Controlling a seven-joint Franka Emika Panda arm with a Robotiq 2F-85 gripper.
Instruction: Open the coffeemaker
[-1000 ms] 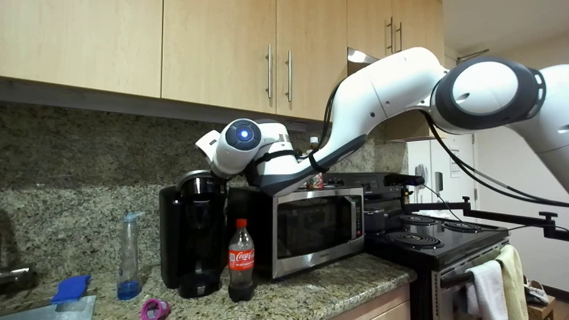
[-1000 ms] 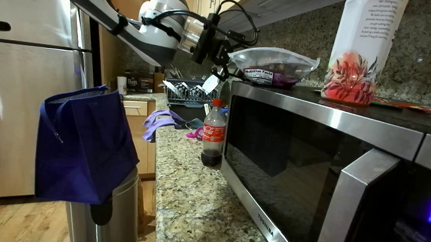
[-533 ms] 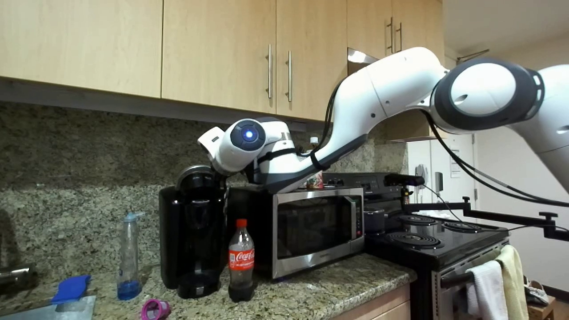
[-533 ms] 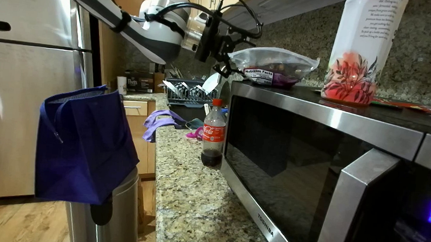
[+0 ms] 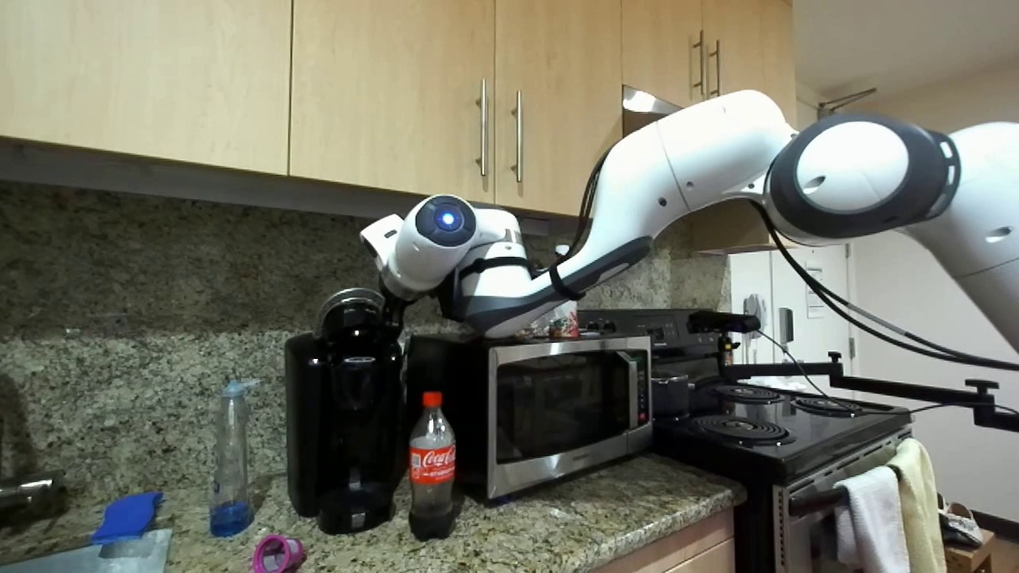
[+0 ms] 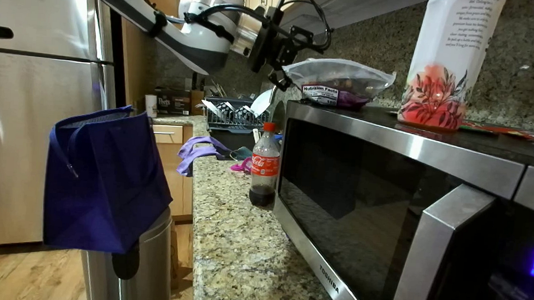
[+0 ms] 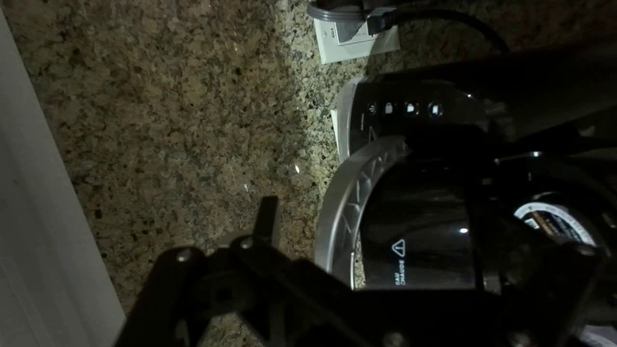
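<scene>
The tall black coffeemaker (image 5: 346, 446) stands on the counter between the clear bottle and the microwave. Its rounded lid (image 5: 350, 318) is tilted up. In the wrist view the silver lid handle (image 7: 332, 217) and the opening below it show, with a warning label on the dark inner face and a round printed part at the right. My gripper (image 7: 422, 193) has its fingers wide apart around the lid area; contact cannot be told. The gripper is at the lid's right side in an exterior view (image 5: 394, 310), mostly hidden by the wrist. In an exterior view (image 6: 294, 84) it is above the microwave's far end, the coffeemaker hidden.
A cola bottle (image 5: 432, 477) stands right in front of the coffeemaker. The microwave (image 5: 569, 406) is beside it, with a plastic bag (image 6: 340, 82) and a white bottle (image 6: 448, 63) on top. A clear bottle (image 5: 231, 461) and pink cup (image 5: 277, 553) are at the left. Cabinets (image 5: 390, 95) hang above.
The wrist and gripper have risen and shifted a little to the right in both exterior views. The coffeemaker's lid has tilted higher. The bottles and microwave have not moved.
</scene>
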